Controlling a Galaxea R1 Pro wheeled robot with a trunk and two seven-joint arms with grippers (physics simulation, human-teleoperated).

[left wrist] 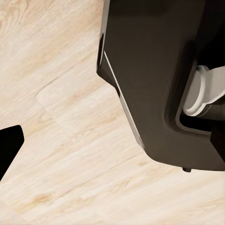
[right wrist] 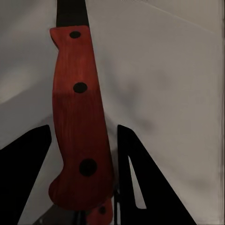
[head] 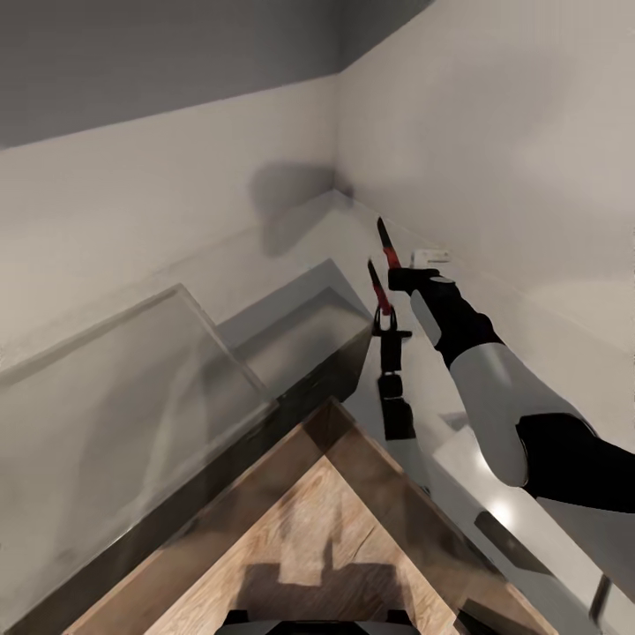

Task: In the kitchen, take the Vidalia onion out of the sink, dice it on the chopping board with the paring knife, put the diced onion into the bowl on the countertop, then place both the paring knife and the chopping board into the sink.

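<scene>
Right arm reaching out over the shiny grey countertop (head: 291, 256), toward the corner where two pale walls meet. Right gripper (head: 399, 275) pinching the paring knife (head: 387, 243) by its red handle. Blade dark and thin, sticking up and away past the fingertips, pointing at the far wall. A twin of the knife and arm mirrored in the glossy top just beside them.

Up close in the right wrist view: red handle (right wrist: 79, 122) with three dark dots, sitting right between the two black fingers (right wrist: 140, 173). One finger on each side of the handle, the bottom end of the handle down low between them. Dark blade starting just past the top of the handle, beyond the fingertips. Plain grey wall behind it all.

Small white thing (head: 431, 257) on the countertop just past the right gripper, near the wall. Too small to tell what.

Below the arm, a wooden floor (head: 309, 547) seen between the counter edges.

Left wrist view: pale wood floor (left wrist: 70, 140) and a big dark part of the robot (left wrist: 150, 79) with a white round piece (left wrist: 206, 91) next to it. A bit of one black finger (left wrist: 9, 145) at the edge. Cannot tell if the left fingers are spread or pressed together.
</scene>
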